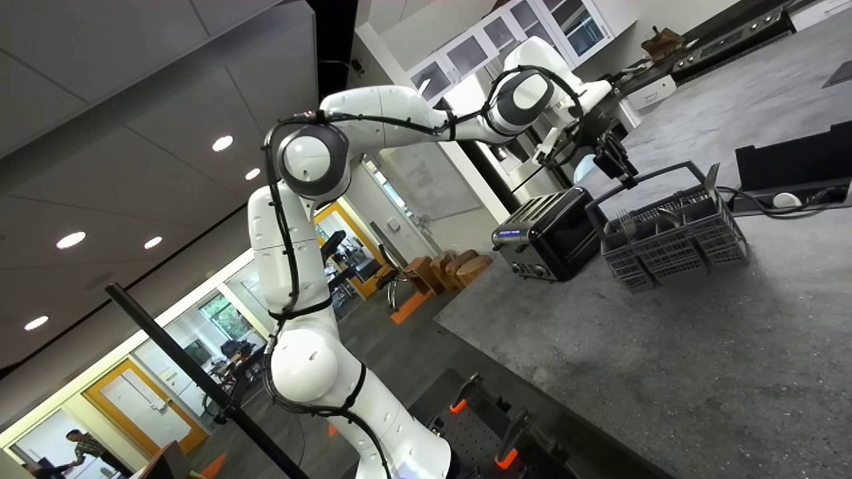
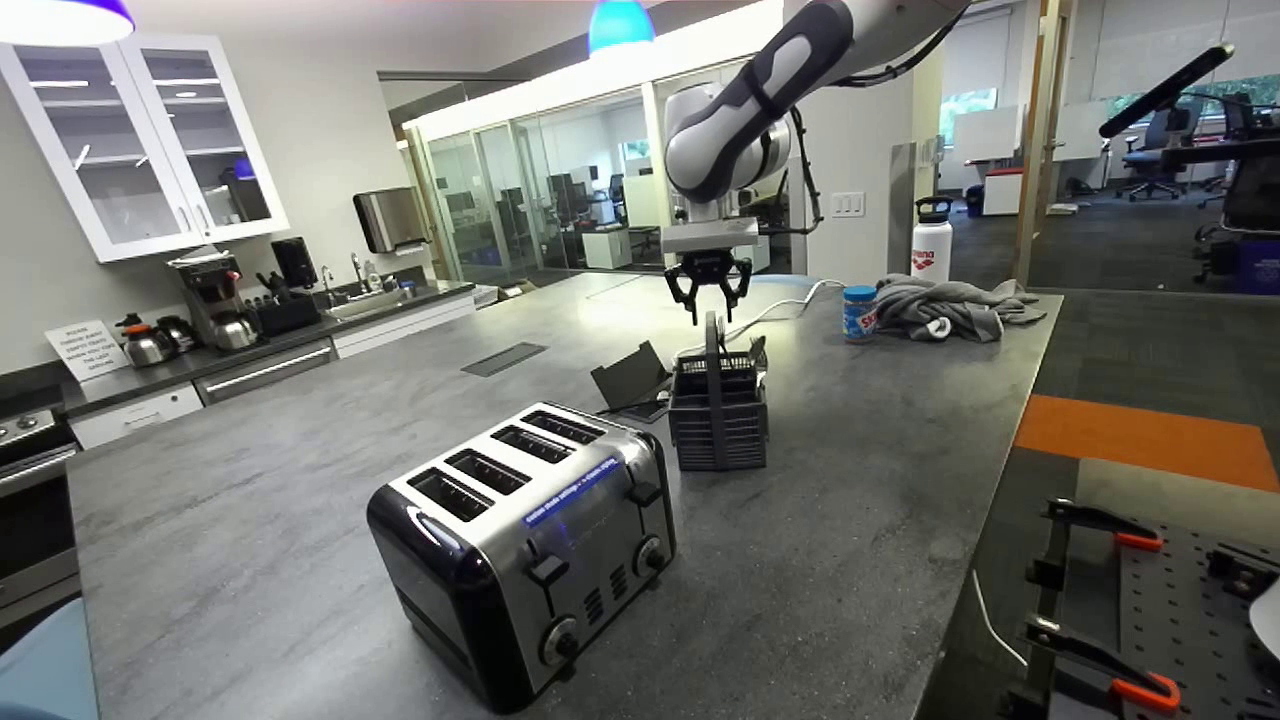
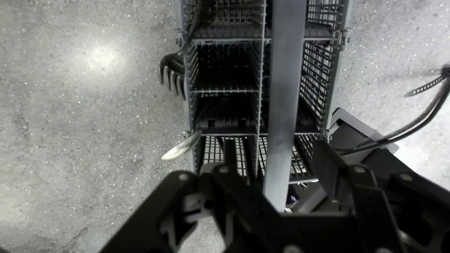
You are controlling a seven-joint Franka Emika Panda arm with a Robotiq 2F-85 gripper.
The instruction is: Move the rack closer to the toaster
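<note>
While a grey counter spreads across the lower frame in an exterior view, the toaster stands below and left of centre, with the rack upright near the middle, just beyond it. Over the rack hangs the gripper, its fingers spread apart, one to each side of the handle in the wrist view, where a fork pokes out past the rack's left side.
</note>
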